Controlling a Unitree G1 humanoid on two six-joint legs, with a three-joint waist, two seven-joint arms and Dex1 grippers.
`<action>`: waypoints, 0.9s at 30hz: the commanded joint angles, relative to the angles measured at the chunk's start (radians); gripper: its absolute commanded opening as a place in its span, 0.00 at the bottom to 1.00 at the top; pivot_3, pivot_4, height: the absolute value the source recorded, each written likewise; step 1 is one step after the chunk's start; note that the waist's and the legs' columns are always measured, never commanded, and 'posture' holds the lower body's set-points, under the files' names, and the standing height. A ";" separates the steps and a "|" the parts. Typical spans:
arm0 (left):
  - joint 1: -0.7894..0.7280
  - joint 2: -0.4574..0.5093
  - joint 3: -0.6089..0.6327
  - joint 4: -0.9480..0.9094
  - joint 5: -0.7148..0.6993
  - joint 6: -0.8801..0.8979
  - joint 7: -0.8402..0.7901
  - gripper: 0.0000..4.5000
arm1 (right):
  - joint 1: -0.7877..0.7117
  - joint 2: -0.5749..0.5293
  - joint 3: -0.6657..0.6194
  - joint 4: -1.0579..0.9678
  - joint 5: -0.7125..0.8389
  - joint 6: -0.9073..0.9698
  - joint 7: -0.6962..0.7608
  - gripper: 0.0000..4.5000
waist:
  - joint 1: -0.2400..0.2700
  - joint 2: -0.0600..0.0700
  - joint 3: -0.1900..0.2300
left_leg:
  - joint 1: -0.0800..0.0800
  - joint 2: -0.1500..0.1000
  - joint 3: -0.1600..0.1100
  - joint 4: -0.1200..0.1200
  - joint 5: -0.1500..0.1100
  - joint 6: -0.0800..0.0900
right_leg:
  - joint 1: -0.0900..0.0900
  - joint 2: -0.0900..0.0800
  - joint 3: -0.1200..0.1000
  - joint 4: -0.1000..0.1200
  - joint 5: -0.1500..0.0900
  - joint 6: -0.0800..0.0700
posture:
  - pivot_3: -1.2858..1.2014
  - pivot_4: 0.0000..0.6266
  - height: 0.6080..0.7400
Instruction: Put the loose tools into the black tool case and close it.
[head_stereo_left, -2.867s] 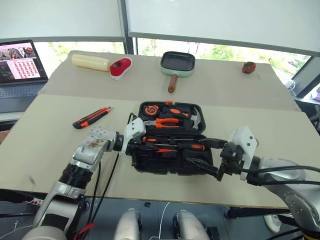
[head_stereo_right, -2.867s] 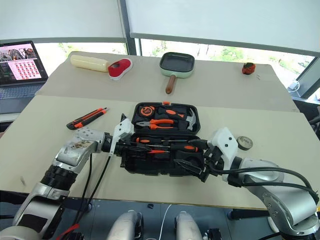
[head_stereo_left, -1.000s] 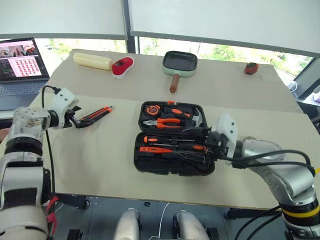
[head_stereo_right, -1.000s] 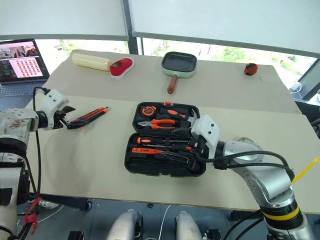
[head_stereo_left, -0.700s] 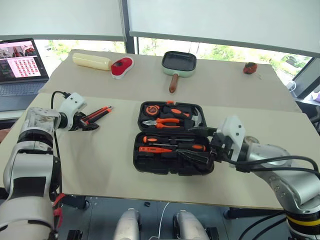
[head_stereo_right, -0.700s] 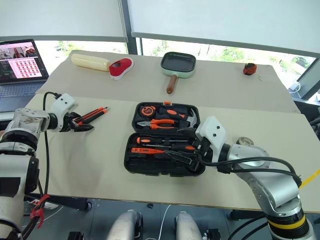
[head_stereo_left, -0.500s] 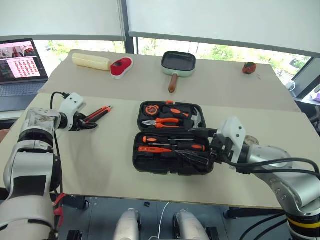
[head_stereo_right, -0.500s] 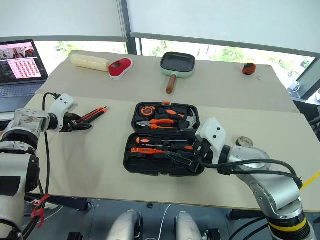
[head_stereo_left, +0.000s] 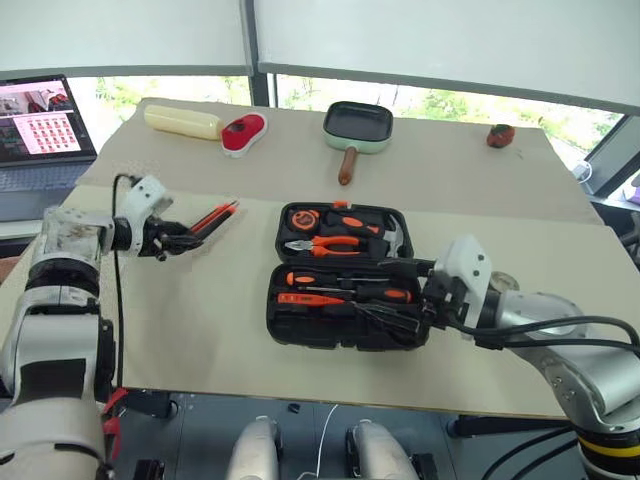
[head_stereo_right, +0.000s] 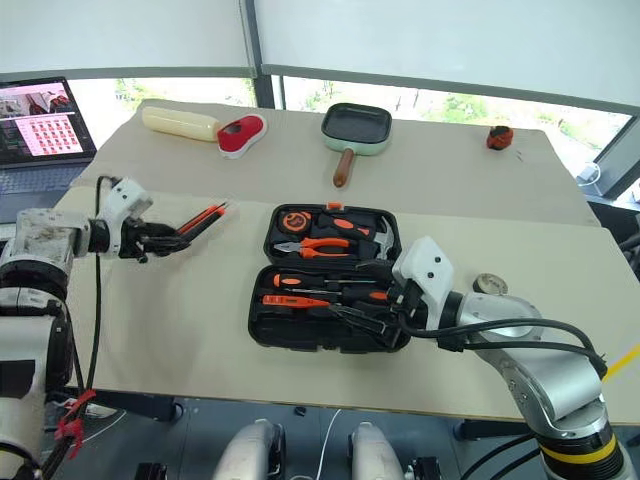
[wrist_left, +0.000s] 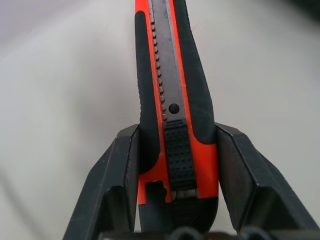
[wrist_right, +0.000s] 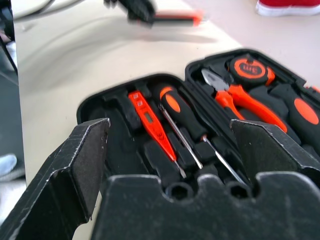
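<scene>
orange-black utility knife (wrist_left: 172, 115) now lifted off the table, pinched in left pincer (head_stereo_left: 168, 241); right pincer (head_stereo_left: 400, 310) spread

Ribbed rubbery utility knife (wrist_left: 172, 115), matt table (head_stereo_left: 200, 320)

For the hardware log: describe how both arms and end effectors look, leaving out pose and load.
Both arms are silver-grey metal with black ribbed joints and a white housing at each wrist. The left arm carries a loose black cable looping over it. The right arm has black cables and a yellow band. The left end effector and right end effector have broad black wedge-shaped fingers.
</scene>
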 joint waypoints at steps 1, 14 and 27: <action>0.122 0.009 -0.013 -0.549 -0.184 0.153 -0.126 0.38 | 0.081 -0.066 -0.083 -0.010 0.005 -0.031 0.065 1.00 | 0.001 0.000 0.000 | 0.000 0.000 0.000 0.000 0.000 0.001 | 0.000 -0.001 0.000 0.000 0.000 0.000 | 0.52 0.24 1.00; 0.189 -0.042 -0.329 -0.872 -0.130 0.262 -0.139 0.38 | 0.262 -0.129 -0.190 -0.076 0.021 -0.031 0.098 1.00 | -0.006 0.001 0.000 | 0.002 0.000 -0.001 0.005 0.000 0.001 | 0.002 0.003 0.003 0.002 0.000 0.001 | 0.52 0.24 1.00; 0.222 -0.075 -0.457 -0.916 -0.100 0.434 -0.084 0.38 | 0.321 -0.101 -0.211 -0.153 0.035 -0.015 0.014 1.00 | -0.003 0.001 0.000 | 0.002 0.000 -0.001 0.007 0.000 0.001 | 0.002 0.003 0.003 0.002 0.000 0.002 | 0.52 0.24 1.00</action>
